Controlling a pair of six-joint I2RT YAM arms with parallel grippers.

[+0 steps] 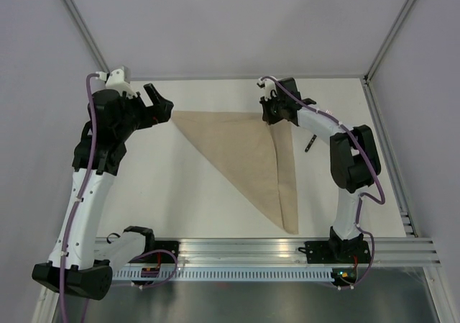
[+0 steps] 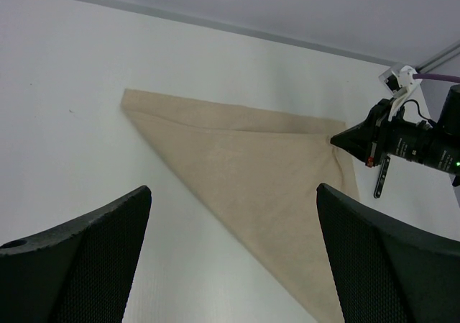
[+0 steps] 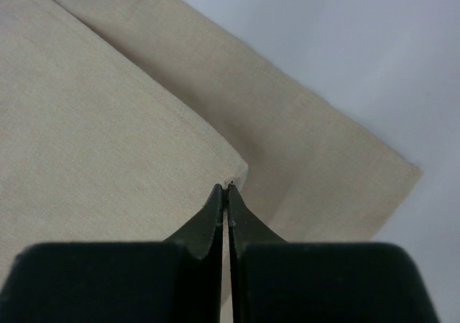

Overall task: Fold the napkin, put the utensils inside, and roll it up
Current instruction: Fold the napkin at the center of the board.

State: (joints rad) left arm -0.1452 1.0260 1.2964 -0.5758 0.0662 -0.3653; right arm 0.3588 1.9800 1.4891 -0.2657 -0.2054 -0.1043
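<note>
The tan napkin (image 1: 251, 154) lies on the white table folded into a triangle, its long point toward the near edge. Its upper layer stops short of the lower layer's far right corner (image 3: 345, 172). My right gripper (image 1: 272, 116) is shut, its tips (image 3: 227, 188) pinching the far right corner of the upper layer. The left wrist view shows the same pinch on the napkin (image 2: 244, 172) by the right gripper (image 2: 339, 140). My left gripper (image 1: 159, 101) hangs open above the table, just left of the napkin's far left corner, with nothing between its fingers (image 2: 93, 251). The fork (image 1: 309, 144) lies on the table right of the napkin.
A metal rail (image 1: 287, 251) runs along the table's near edge between the arm bases. Grey walls close in the back and both sides. From the left wrist, the fork's dark handle (image 2: 381, 179) shows beneath the right arm.
</note>
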